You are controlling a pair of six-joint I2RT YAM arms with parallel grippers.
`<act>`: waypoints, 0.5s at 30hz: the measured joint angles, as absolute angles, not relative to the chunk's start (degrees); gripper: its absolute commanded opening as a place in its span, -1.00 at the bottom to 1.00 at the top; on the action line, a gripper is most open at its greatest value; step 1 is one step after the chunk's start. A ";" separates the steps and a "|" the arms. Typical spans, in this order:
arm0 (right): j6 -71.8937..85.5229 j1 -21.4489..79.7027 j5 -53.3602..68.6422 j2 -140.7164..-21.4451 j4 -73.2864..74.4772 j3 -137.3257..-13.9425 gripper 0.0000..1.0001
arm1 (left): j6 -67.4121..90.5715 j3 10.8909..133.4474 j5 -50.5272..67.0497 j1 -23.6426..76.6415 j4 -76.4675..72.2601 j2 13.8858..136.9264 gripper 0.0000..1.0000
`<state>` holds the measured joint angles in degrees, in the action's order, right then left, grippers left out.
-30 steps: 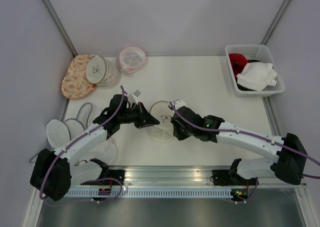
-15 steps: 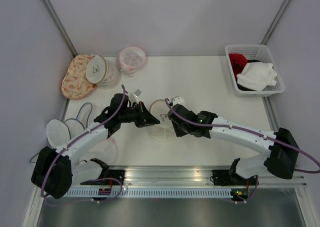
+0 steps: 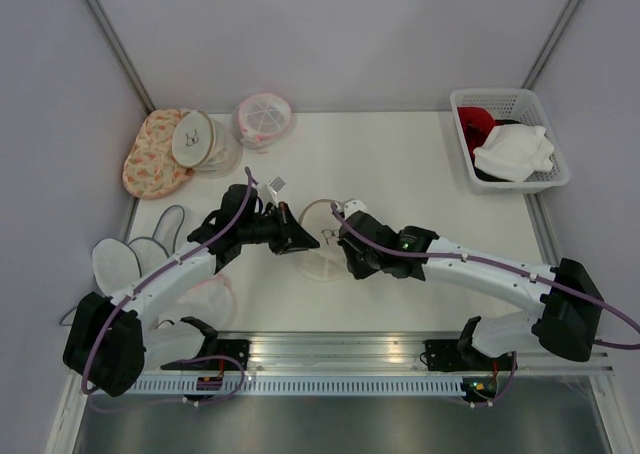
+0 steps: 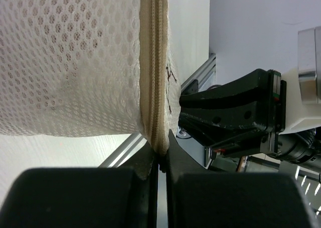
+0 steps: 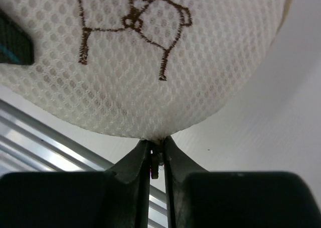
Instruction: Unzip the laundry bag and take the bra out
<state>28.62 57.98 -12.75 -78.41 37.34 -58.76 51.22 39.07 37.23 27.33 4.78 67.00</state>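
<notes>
The laundry bag (image 3: 318, 217), a round cream mesh case with a tan zipper rim (image 4: 154, 82), is held off the table between both arms. Its brown bra drawing (image 5: 133, 22) faces the right wrist camera. My left gripper (image 3: 303, 242) (image 4: 159, 160) is shut on the zipper rim at the bag's left edge. My right gripper (image 3: 342, 242) (image 5: 157, 155) is shut on the mesh at the bag's right rim. The zipper looks closed where I see it. The bra is hidden.
A white basket (image 3: 540, 179) at the back right holds a bulky white garment (image 3: 513, 152) and a red garment (image 3: 478, 122). At the back left lie an orange floral bag (image 3: 150, 159), another round case (image 3: 193, 139) and a pink-trimmed mesh bag (image 3: 264, 117). White mesh pieces (image 3: 125, 259) lie left.
My right gripper has shifted a little left and away while holding the bag's rim, and the bag moved slightly with it. My left gripper has barely moved.
</notes>
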 measured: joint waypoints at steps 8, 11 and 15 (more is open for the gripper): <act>24.62 56.31 -5.63 -76.93 36.03 -52.27 -0.23 | 50.87 39.07 38.04 25.82 6.07 66.98 -0.95; 23.88 56.07 -5.52 -77.76 36.77 -52.16 -0.22 | 50.87 39.07 38.04 25.61 6.11 66.98 -0.95; 23.29 56.07 -4.91 -77.82 36.88 -52.18 -0.17 | 50.85 39.07 38.04 25.61 6.13 66.96 -0.95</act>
